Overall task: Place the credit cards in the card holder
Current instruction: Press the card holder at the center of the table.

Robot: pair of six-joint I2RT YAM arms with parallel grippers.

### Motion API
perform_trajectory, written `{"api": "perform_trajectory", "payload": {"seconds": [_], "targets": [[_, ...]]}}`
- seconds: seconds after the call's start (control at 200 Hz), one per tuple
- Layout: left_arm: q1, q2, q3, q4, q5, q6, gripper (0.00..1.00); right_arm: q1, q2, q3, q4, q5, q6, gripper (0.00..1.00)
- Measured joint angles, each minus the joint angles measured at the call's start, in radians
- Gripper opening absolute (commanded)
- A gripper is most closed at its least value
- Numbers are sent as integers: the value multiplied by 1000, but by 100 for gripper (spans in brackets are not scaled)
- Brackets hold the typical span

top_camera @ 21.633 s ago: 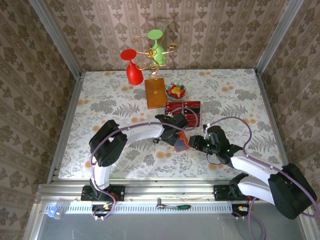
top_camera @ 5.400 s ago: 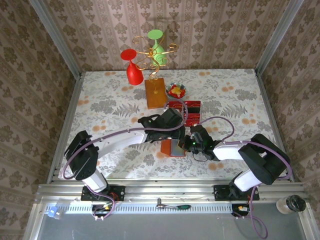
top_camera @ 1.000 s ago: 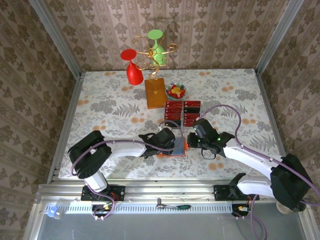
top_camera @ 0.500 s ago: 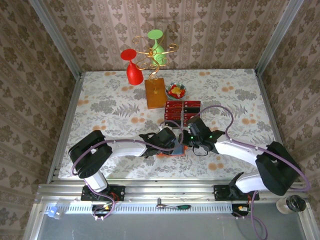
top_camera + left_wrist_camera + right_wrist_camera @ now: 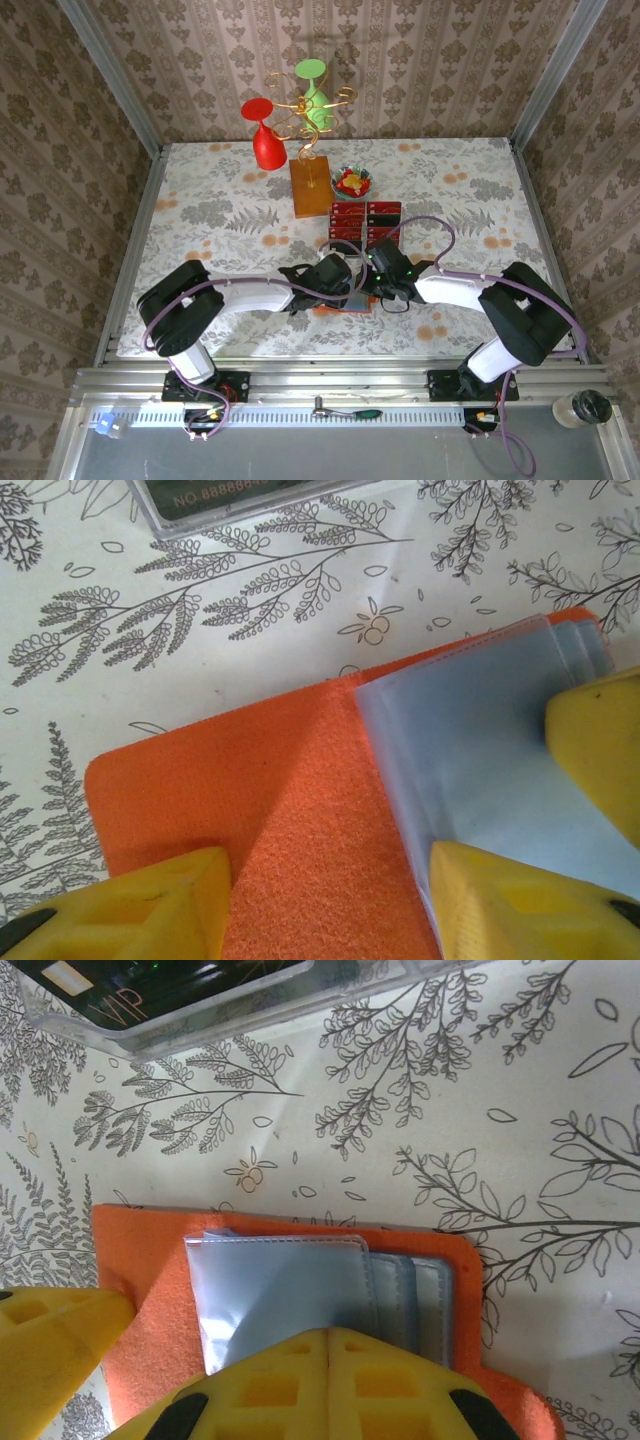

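Right fingers (image 5: 260,1380), now together, have reached the card holder (image 5: 150,1260). Left fingers (image 5: 150,900), apart, pin it; next, fetch the credit cards (image 5: 365,222).

Floral-print table (image 5: 200,230): orange card holder (image 5: 150,1260) lying open near front, red credit cards (image 5: 365,225) clustered just behind, wooden block (image 5: 311,188) and candy bowl (image 5: 352,182) further back, red glass (image 5: 266,145) by far edge.
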Motion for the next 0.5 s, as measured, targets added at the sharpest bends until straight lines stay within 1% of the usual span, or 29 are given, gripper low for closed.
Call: {"api": "perform_trajectory", "payload": {"seconds": [0.15, 0.28, 0.5], "targets": [[20, 0, 3, -2, 50, -64, 55, 0, 0, -26, 33, 0, -1, 4], [26, 0, -3, 14, 69, -112, 55, -2, 0, -31, 49, 0, -5, 4], [25, -18, -55, 90, 64, -121, 57, -24, 0, -31, 50, -17, -41, 4]]}}
